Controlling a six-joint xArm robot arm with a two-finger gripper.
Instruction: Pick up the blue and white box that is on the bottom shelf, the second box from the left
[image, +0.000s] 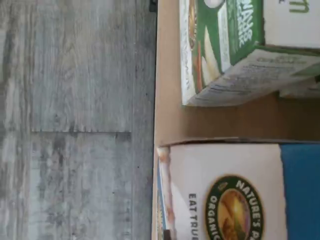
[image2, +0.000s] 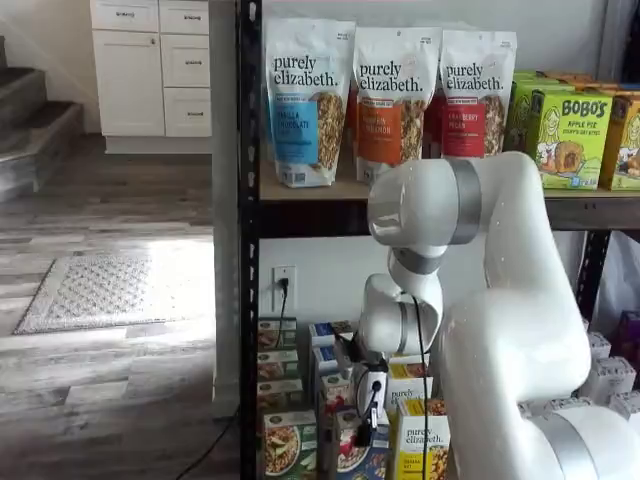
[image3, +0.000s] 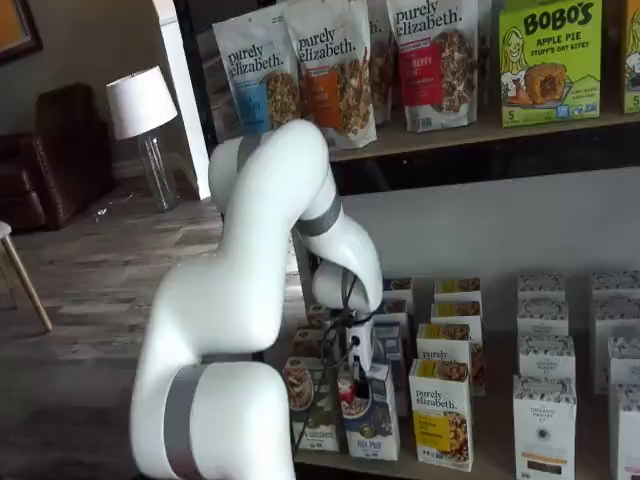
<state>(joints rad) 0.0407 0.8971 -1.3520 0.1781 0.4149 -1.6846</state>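
Observation:
The blue and white box (image2: 350, 452) stands at the front of the bottom shelf (image3: 470, 470), between a green-fronted carton (image2: 288, 442) and a yellow-fronted carton (image2: 424, 445). It also shows in a shelf view (image3: 370, 425). My gripper (image2: 366, 428) hangs just above the box's top, its white body and black fingers in front of the carton; it shows the same way in a shelf view (image3: 352, 385). No gap between the fingers shows. In the wrist view the box's white and blue top (image: 235, 195) with a round logo is close below, the green carton (image: 225, 45) beside it.
More rows of small cartons (image3: 545, 410) fill the bottom shelf. Tall granola bags (image2: 385, 95) stand on the wood-toned tier above. A black rack post (image2: 248, 240) stands at the left. Grey wood floor (image: 75, 120) lies beyond the shelf's front edge.

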